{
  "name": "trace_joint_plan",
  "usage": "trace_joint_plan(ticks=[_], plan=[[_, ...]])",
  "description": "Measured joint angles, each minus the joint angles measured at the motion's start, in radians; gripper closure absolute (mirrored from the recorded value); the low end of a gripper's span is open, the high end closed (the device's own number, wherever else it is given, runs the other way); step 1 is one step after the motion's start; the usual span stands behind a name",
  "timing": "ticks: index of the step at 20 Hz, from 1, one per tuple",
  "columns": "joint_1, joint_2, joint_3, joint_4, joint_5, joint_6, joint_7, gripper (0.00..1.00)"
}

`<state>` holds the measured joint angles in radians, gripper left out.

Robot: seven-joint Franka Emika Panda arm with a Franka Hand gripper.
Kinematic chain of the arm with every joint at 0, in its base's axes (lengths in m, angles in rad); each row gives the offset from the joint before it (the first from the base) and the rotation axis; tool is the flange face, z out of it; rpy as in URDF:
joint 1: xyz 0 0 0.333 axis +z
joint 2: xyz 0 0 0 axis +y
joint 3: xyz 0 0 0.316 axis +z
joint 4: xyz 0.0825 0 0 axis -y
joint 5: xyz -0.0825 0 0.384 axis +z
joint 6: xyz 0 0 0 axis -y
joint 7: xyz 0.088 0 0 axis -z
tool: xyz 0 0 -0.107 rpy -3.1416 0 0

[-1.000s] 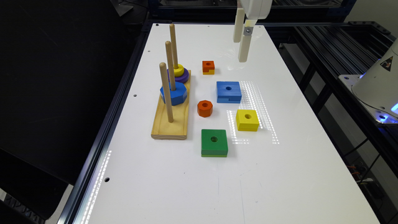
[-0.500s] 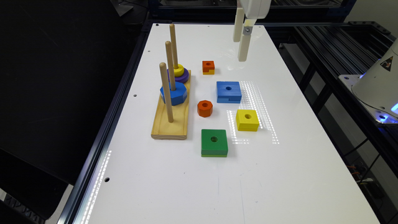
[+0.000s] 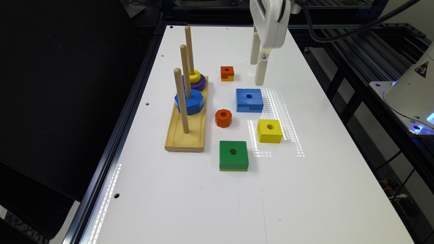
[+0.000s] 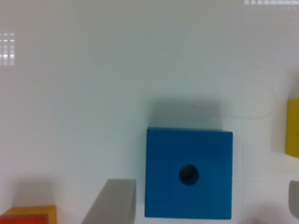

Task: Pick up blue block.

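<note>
blue block (image 3: 249,99) | likely light, stiff wood, flat-sided | grip opposite flat sides, avoiding notch | gripper (image 3: 257,73) at its 1 o'clock, jaws spread, empty

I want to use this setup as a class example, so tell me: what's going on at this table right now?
A single robot arm is going after the blue block, which lies flat on the white table beside a wooden peg board. The gripper hangs open above the table just past the block, holding nothing. In the wrist view the block sits untouched between the fingers. Loose orange, yellow and green blocks lie around it.
</note>
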<state>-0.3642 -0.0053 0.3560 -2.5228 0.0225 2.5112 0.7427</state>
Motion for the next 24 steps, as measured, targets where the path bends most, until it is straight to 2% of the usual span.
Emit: trace_joint_plan(ticks=[2,7,16,24], plan=[[0.0,0.007,0.0,-0.004,-0.0007,0.005,0.0,0.0],[-0.004,0.064,-0.001,-0.012,-0.0158,0.069,0.002,0.0],[-0.007,0.076,-0.001,-0.012,-0.0185,0.076,0.002,0.0],[-0.018,0.083,-0.002,-0.007,-0.03,0.08,0.002,0.0]])
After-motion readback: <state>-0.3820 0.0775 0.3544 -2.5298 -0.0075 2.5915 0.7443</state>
